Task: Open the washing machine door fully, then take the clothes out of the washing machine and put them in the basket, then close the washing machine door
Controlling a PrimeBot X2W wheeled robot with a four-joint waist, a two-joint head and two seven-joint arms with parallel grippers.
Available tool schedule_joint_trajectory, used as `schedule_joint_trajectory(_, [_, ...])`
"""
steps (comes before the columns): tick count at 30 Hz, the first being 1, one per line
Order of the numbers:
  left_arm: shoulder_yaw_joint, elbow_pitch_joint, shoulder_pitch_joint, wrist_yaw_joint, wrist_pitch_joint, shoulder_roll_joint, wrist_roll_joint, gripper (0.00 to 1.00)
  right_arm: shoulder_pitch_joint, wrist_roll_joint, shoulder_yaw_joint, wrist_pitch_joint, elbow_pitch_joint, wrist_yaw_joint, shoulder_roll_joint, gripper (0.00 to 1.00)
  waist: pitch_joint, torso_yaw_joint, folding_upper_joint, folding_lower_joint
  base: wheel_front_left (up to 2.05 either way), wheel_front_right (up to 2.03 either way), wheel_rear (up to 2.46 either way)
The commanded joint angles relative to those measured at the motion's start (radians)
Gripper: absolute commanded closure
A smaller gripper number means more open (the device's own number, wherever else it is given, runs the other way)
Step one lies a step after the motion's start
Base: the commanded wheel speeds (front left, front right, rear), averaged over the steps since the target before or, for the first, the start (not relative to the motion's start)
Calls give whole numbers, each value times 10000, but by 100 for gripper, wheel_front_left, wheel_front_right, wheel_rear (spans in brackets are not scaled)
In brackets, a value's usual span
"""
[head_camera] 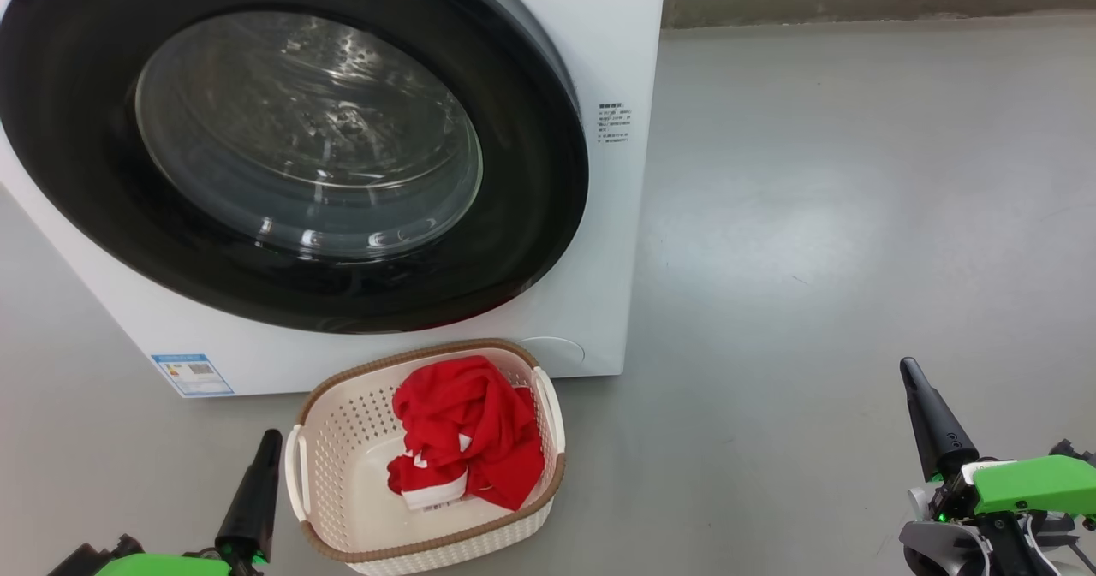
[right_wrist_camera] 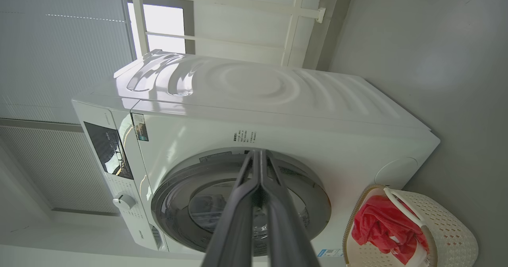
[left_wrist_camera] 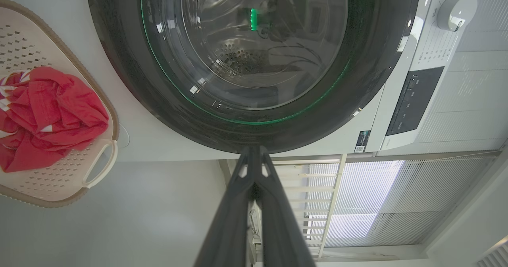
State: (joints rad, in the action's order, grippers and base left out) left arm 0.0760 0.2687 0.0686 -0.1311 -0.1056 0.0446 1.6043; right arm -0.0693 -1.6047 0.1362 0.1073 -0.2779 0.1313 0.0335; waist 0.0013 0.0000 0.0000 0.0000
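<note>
Two grippers: we've got both low in the head view, fingers pointing up, neither one touching anything.
left gripper (head_camera: 267, 452): lower left, just beside the basket (head_camera: 342, 448) on its left side. The fingers are pressed together with nothing between them.
right gripper (head_camera: 913, 379): lower right, well apart from the basket, over bare floor (head_camera: 856, 216). Its fingers are together too, and empty.
basket spot: it's on the floor right in front of the washing machine (head_camera: 625, 62), just below the bottom edge of the door (head_camera: 531, 216).
clothes (head_camera: 467, 426): a red bundle with white trim, lying inside the basket and piled toward its right half. We can see bare basket bottom on the left.
door state: round, with a wide black rim, lying flat against the front of the machine. Looks shut to us. Through the glass (head_camera: 308, 131) we can make out the steel drum (left_wrist_camera: 234, 56).
machine front: a blue sticker (head_camera: 192, 374) sits at the lower left corner. The left wrist view shows a knob (left_wrist_camera: 456, 6) and a dark control panel (left_wrist_camera: 414, 100) up top.
behind it all: a bright window (right_wrist_camera: 162, 25) past the machine in the right wrist view.
</note>
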Motion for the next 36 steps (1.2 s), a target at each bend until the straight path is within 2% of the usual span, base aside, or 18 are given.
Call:
schedule_joint_trajectory(1, [377, -197, 441, 4, -74, 68, 44, 100, -435, -29, -212, 67, 293, -6, 168, 100, 0, 0, 0, 0, 0, 0, 0])
schedule_joint_trajectory(36, [382, -197, 441, 4, -78, 65, 40, 100, -434, -31, -213, 66, 293, -6, 168, 100, 0, 0, 0, 0, 0, 0, 0])
